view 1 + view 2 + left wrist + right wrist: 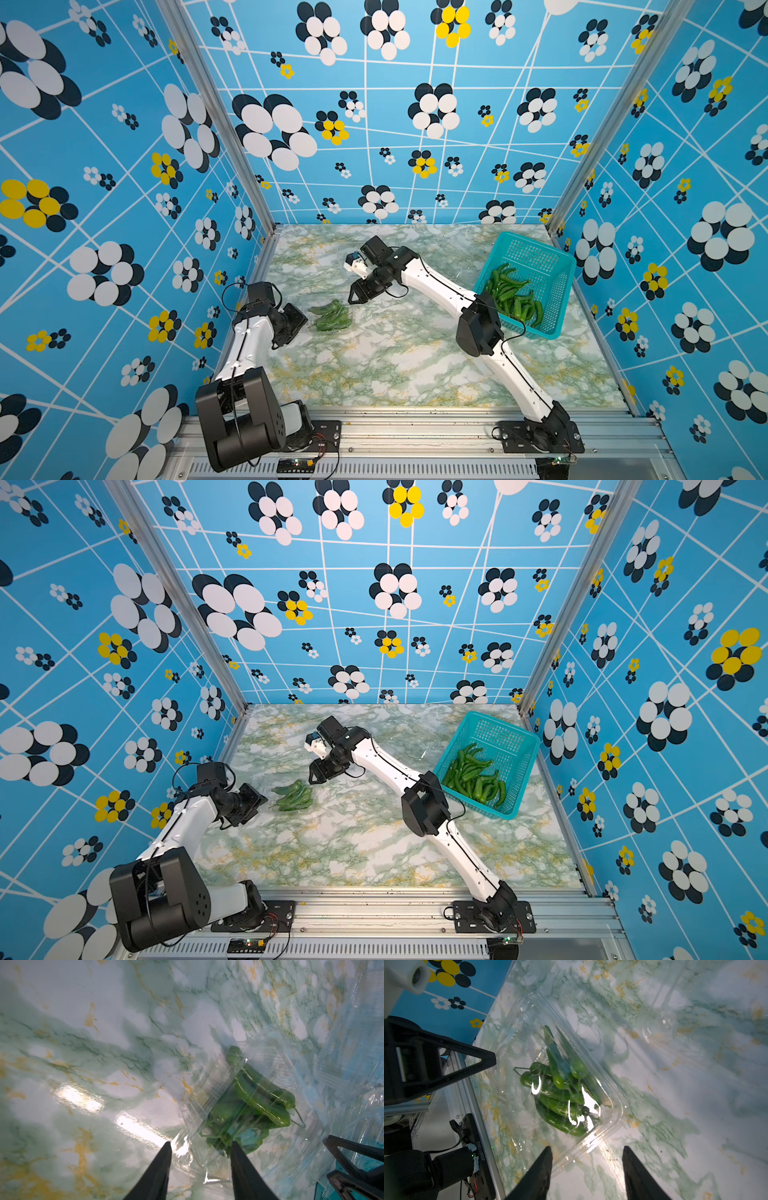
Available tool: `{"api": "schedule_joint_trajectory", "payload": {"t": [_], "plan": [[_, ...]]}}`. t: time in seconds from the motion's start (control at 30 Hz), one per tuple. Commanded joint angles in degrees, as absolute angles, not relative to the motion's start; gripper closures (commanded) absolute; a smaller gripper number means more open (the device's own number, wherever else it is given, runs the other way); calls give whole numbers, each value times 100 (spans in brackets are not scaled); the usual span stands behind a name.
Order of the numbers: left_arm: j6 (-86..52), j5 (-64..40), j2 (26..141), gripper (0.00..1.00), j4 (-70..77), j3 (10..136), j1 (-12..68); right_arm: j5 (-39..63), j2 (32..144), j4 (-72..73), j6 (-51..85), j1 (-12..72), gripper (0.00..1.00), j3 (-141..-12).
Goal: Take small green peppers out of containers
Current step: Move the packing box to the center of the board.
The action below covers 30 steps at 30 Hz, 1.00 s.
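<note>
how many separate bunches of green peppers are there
2. Boxed peppers lie in the clear container left of centre; loose peppers lie in the teal basket on the right, some maybe hidden behind the right arm.

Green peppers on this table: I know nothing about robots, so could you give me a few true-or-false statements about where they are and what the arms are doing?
The teal basket holds green peppers. True.
The clear container is empty. False: a bunch of peppers lies inside it.
The clear container sits between the left end effector and the right end effector. True.
The right end effector grips a pepper. False: its jaws stand apart, with no pepper between them.
</note>
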<state>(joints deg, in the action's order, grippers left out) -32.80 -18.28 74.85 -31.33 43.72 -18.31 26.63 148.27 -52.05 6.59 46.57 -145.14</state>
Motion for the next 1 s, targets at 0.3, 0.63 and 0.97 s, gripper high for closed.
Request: {"api": "schedule_joint_trajectory", "payload": {"t": [0.3,0.63,0.97], "plan": [[-2896,-1671,8623,53,-2988,5261,-962,2008,14480,-5414,-53,4080,44,-14140],[-2144,-1732,9662,54,-3177,6233,-299,2459,14280,-5682,-150,3577,44,-14051],[-1142,-2339,10393,54,-3552,7053,503,2681,14221,-5734,-255,3568,44,-14045]]}}
